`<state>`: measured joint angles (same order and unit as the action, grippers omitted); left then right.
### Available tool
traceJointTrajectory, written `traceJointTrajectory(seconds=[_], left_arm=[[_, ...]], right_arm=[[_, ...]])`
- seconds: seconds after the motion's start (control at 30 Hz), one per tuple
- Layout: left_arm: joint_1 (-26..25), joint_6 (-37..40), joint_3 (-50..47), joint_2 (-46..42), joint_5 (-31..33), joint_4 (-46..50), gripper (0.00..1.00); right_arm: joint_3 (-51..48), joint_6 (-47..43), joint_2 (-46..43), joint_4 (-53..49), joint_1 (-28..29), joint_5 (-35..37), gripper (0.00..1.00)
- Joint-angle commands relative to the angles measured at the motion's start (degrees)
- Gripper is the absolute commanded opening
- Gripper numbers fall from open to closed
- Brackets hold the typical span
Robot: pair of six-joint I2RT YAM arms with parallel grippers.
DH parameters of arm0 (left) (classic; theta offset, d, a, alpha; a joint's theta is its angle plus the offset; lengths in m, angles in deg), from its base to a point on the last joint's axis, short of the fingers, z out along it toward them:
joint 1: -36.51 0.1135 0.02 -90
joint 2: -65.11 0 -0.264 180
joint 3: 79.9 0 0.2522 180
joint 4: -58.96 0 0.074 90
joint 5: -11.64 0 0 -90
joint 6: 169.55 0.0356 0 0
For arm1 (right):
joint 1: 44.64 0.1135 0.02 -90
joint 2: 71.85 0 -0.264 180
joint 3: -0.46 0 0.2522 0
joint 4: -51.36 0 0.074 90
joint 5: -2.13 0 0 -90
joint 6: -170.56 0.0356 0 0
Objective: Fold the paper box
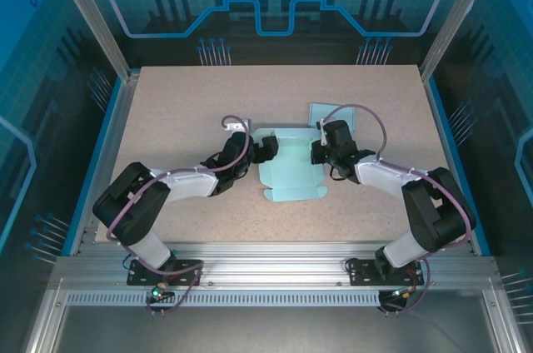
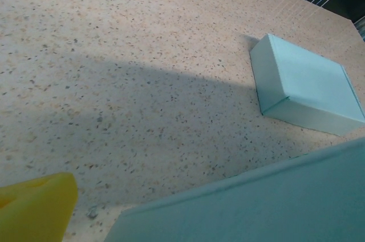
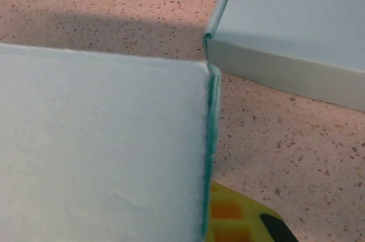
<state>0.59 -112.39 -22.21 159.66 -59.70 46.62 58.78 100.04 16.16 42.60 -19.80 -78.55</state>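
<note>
- As I look down, the pale-blue paper box (image 1: 291, 174) lies mid-table, partly folded, with the far wall and 1 side flap raised.
- The left gripper (image 1: 266, 149) gapes, holding nothing.
- The right gripper (image 1: 321, 151) pinches that flap.
- I count 2 boxes; the finished box (image 1: 326, 111) sits nearer the table's far edge.

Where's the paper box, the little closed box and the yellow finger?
paper box (image 1: 293, 171), top view, its middle panel.
little closed box (image 2: 311, 79), left wrist view, its top face.
yellow finger (image 2: 34, 205), left wrist view, its side.

Pale blue paper box (image 1: 291, 173) mid-bench, partly folded; right side panel (image 3: 102, 139) stands up. Folded box (image 2: 305, 85), same colour, closed, just behind.
</note>
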Motion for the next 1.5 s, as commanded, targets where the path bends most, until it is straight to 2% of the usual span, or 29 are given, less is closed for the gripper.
traceJointTrajectory(seconds=[0.0,0.13,0.3,0.57,0.77,0.87,1.03,1.23,1.47], left_arm=[[-1.9,2.0,2.7,2.2,-2.3,-3.9,0.99],[-2.5,1.4,2.4,2.5,-2.0,-5.0,0.99],[-2.5,0.0,-2.4,-2.8,0.7,-5.5,0.99],[-2.4,-6.7,-11.8,-15.7,4.2,4.7,0.99],[-2.4,-13.1,-17.2,-25.5,2.5,12.5,0.99],[-2.5,-14.4,-19.8,-27.6,-0.6,11.2,0.97],[-3.8,-14.4,-21.2,-25.0,-6.6,3.4,0.91],[-5.1,-14.2,-17.1,-14.4,-10.4,-3.6,0.90],[-5.0,-11.4,-14.0,-5.7,-10.8,-10.4,0.89]], right_arm=[[1.0,-2.5,0.3,0.6,2.7,-0.6,0.00],[1.0,-3.0,0.1,0.7,3.5,1.3,0.00],[1.0,-2.9,0.0,0.7,3.7,2.1,0.00],[-0.6,-2.1,-1.9,1.9,3.7,4.6,0.00],[-1.3,-1.8,-2.7,2.5,3.7,5.9,0.00],[-1.2,-1.8,-2.7,2.5,3.7,6.0,0.00],[-1.2,-1.7,-2.5,2.3,3.8,5.8,0.00],[-1.1,-1.8,-2.5,2.2,3.7,5.9,0.00],[-1.1,-1.7,-2.5,2.2,3.7,5.8,0.00]])
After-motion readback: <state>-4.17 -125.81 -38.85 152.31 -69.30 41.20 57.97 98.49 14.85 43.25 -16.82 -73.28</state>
